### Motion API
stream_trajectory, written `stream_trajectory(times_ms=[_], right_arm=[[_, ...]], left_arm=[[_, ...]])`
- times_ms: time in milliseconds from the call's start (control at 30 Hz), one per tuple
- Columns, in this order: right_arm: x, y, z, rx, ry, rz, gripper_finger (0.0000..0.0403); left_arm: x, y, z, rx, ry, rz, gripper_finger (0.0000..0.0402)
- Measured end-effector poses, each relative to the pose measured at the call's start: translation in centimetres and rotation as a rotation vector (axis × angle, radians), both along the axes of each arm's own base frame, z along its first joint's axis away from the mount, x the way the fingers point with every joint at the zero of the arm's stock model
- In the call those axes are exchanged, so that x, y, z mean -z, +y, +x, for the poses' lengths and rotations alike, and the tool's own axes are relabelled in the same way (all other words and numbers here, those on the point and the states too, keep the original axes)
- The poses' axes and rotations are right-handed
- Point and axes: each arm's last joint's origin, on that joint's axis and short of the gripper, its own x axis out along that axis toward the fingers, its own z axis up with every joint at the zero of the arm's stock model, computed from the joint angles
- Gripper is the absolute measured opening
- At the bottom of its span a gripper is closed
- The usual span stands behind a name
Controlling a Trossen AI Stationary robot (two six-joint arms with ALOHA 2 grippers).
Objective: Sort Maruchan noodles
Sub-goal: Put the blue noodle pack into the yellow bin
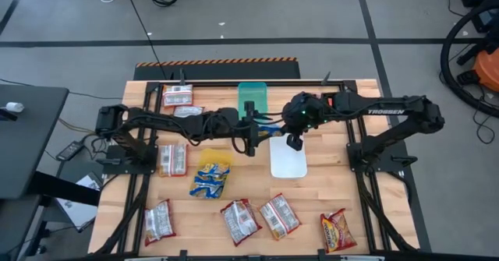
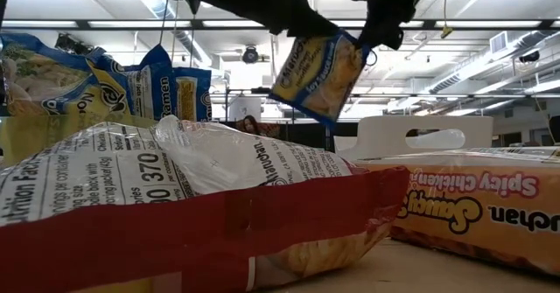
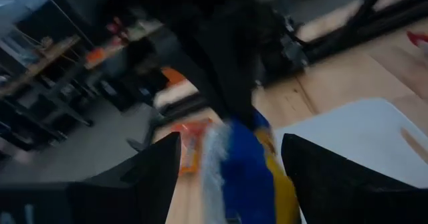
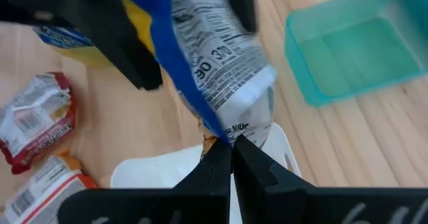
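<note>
Both arms meet over the middle of the table, and between them hangs a blue-and-yellow noodle packet (image 2: 319, 74), well clear of the wood. The right gripper (image 4: 232, 149) is pinched closed on one corner of it; in the right wrist view the fingers (image 4: 257, 170) meet right at the packet's white sealed edge. The left gripper (image 1: 251, 140) reaches in from the nine o'clock side, its two dark fingers (image 3: 150, 174) spread wide either side of the blue wrapper, not clamped that I can see.

The packet's long axis hangs steeply, tilted a touch, in the low view. In the high view the white tray (image 1: 288, 158) lies at about six o'clock from the right gripper, the green tray (image 1: 253, 96) off at ten o'clock, and the yellow tray (image 1: 212, 175), already carrying blue packets, toward eight o'clock, on the left arm's side. So the left arm looks the better placed carrier. Red-and-silver packets (image 1: 239, 220) and an orange packet (image 1: 337, 231) wait along the near edge.
</note>
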Motion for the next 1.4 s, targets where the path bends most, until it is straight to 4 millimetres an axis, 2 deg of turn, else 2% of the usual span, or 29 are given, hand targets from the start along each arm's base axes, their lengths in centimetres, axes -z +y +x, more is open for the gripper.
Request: stream_trajectory(times_ms=[300, 400, 633, 800, 933, 1033, 1133, 1233, 1400], right_arm=[[-0.7, 0.2, 0.2, -0.028, -0.071, -0.026, 0.0009], [-0.7, 0.2, 0.3, -0.031, -0.076, -0.026, 0.0009], [-0.8, 0.6, 0.4, -0.069, -0.088, -0.041, 0.0016], [-1.7, 0.7, 0.2, -0.062, -0.159, -0.059, 0.0045], [-4.9, 0.7, -1.3, -0.042, -0.297, -0.12, 0.0085], [-6.9, 1.3, -2.9, -0.051, -0.4, -0.155, 0.0106], [-7.4, 2.4, -4.2, -0.096, -0.463, -0.158, 0.0113], [-6.7, 3.8, -4.5, -0.118, -0.494, -0.141, 0.0112], [-3.9, 6.5, -3.7, -0.123, -0.551, -0.11, 0.011]], left_arm=[[0.4, 0.9, 0.1, -0.002, 0.024, -0.113, 0.0257], [0.4, 1.0, 0.0, -0.005, 0.025, -0.112, 0.0231], [0.2, 1.1, -0.1, -0.009, 0.028, -0.111, 0.0138], [-0.9, 1.1, -1.1, -0.011, 0.037, -0.112, 0.0121], [-2.8, 0.9, -3.6, -0.02, 0.11, -0.129, 0.0124], [-5.0, 0.5, -6.6, 0.021, 0.15, -0.211, 0.0124], [-6.5, -0.2, -9.5, 0.124, 0.159, -0.316, 0.0123], [-5.4, -0.7, -12.0, 0.181, 0.13, -0.376, 0.0123], [-0.5, -0.9, -14.7, 0.203, 0.033, -0.424, 0.0122]])
